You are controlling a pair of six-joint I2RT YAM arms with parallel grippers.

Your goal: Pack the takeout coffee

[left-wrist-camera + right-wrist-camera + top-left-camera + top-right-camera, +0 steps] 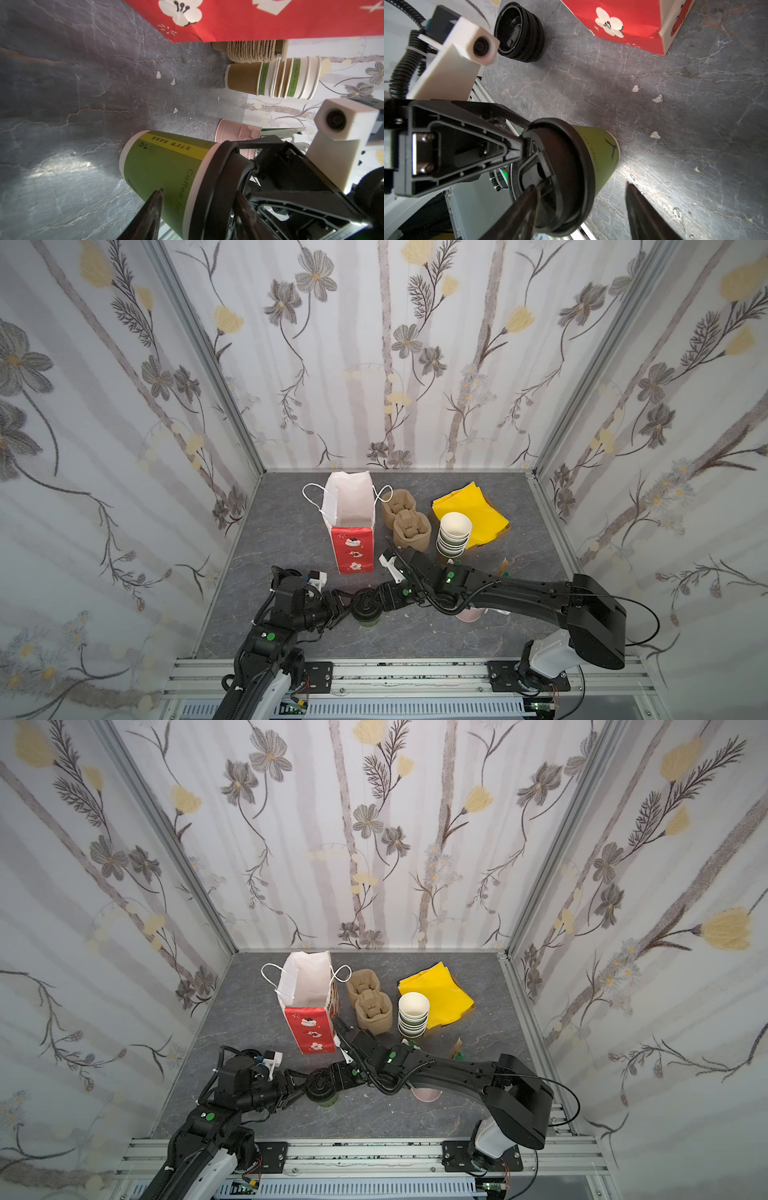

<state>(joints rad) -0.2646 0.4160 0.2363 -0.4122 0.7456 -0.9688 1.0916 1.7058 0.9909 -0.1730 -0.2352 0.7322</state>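
The upright black-lidded green paper cup has the left end effector at 9 o'clock (grip unclear), the open right end effector at 3.

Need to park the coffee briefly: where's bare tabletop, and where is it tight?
Free: the strip between the red bag and the left wall; the front strip between the takeout coffee and the rail. Crowded: bag, pulp carriers, cup stack and yellow sheets sit side by side in a tight row.

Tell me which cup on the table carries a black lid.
The green cup standing alone at the front. The stacked cups are open, and the pink cup has no lid.
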